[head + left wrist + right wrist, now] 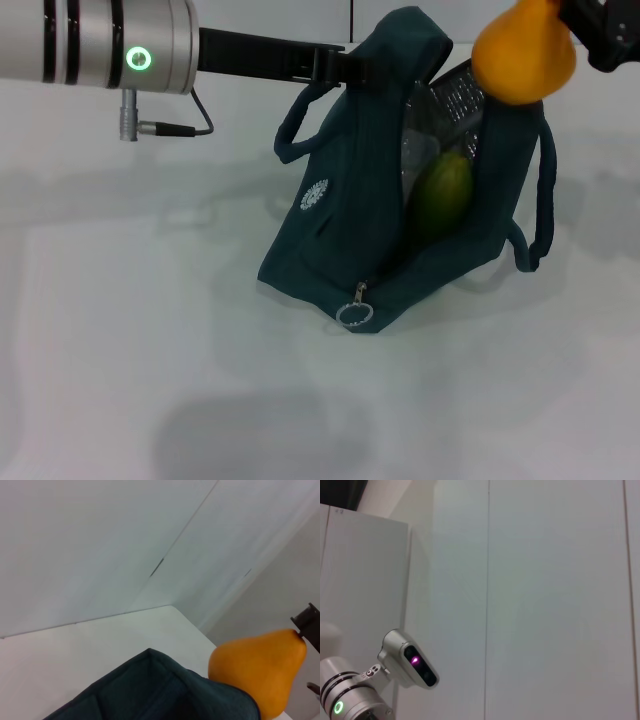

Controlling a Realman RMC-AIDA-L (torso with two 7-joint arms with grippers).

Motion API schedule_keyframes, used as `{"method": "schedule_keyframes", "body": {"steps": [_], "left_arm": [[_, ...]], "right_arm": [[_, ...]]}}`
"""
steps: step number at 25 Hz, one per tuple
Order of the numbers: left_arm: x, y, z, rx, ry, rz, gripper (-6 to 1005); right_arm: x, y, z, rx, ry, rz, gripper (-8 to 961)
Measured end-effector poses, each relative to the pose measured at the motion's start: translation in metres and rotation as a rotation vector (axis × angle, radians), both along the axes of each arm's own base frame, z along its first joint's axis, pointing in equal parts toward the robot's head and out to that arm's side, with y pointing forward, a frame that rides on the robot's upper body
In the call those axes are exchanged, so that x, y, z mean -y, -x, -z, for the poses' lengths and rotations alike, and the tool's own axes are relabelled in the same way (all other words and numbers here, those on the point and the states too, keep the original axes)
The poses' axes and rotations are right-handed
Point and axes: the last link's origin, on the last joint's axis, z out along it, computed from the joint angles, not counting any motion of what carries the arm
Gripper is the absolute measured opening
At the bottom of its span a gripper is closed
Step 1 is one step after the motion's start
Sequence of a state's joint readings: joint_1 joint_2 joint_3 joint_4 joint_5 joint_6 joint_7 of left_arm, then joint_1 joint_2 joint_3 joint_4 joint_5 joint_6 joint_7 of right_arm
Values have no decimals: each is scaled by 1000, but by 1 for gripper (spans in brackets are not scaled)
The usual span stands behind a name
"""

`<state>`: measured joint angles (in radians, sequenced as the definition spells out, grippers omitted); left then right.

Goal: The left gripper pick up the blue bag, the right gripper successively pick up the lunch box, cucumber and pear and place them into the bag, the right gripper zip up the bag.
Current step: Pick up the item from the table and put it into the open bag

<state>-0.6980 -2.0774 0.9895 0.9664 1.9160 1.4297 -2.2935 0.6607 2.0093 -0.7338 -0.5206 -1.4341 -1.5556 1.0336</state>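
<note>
1 item left: right gripper [590, 35] fingers grip pear [524, 52] above bag [350, 230]. Left gripper [335, 65] fingers pinch rim. Center over cucumber [441, 192], lower, then release.

Left pincer [350, 68] clamped, arm outstretched; right pincer [585, 35] raised, gripping.

No readable text, small round white logo on blue bag [385, 190], perhaps patterned, illegible

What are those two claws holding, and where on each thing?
The left gripper pinches the blue bag at its top edge. The right gripper holds the pear at its narrow top end.
</note>
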Motion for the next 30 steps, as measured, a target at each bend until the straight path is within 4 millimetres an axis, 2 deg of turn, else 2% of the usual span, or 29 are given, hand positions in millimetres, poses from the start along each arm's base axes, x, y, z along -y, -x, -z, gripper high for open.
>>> {"method": "schedule_keyframes", "body": {"steps": [7,16,30], "left_arm": [[1,0,4,15,17,-11,56],[3,0,5,39,30,-21,56],[5,2,3,44,44,-30,56]], "right_arm": [[-2,7,7,27,21,-24,71],[2,-5,46,158,79,9,77],[18,-32,45,161,106,77,88]]}}
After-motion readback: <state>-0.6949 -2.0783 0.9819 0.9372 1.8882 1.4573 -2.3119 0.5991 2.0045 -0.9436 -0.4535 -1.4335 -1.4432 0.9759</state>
